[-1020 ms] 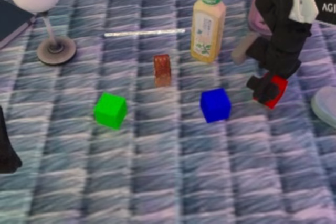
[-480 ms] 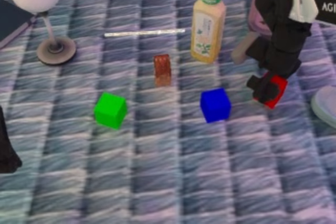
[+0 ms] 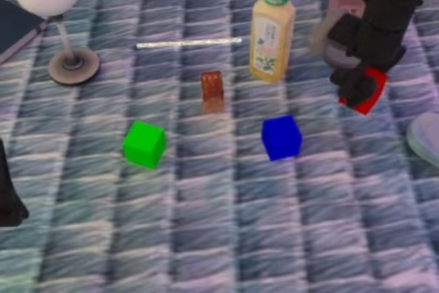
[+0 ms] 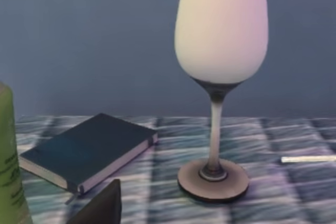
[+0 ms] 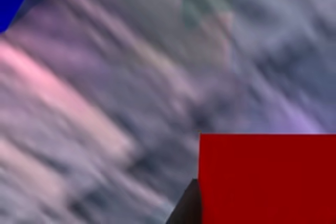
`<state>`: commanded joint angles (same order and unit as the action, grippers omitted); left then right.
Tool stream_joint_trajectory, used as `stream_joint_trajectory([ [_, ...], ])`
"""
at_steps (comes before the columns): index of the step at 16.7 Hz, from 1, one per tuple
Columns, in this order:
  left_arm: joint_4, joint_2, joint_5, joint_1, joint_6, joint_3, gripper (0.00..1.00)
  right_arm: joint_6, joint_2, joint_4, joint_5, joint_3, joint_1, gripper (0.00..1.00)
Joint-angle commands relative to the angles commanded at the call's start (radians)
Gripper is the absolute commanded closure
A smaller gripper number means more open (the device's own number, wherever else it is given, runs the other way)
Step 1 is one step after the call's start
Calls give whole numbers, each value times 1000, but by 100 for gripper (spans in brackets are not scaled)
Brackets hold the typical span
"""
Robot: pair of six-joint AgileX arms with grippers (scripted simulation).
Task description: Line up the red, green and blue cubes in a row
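Three cubes — green cube (image 3: pixel 144 144) left of the table's middle, blue cube (image 3: pixel 281 137) right of it, red cube (image 3: pixel 365 92) pinched in the right gripper (image 3: pixel 358 87) near the right edge, beyond blue's far right.

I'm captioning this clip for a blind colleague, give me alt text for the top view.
The right gripper holds the red cube at the table's right side. The green cube and blue cube sit apart on the blue checked cloth; the left arm is parked at the left edge.
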<state>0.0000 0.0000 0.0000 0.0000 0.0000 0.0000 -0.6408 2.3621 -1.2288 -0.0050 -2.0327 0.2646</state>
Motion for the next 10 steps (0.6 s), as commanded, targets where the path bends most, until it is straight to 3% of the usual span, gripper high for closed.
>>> stream_joint_trajectory([
  [6,0,0,0,0,0,0,0,0,7,-6,0,-11,10,100],
  [10,0,0,0,0,0,0,0,-2,49,-55,0,-101,155,100],
])
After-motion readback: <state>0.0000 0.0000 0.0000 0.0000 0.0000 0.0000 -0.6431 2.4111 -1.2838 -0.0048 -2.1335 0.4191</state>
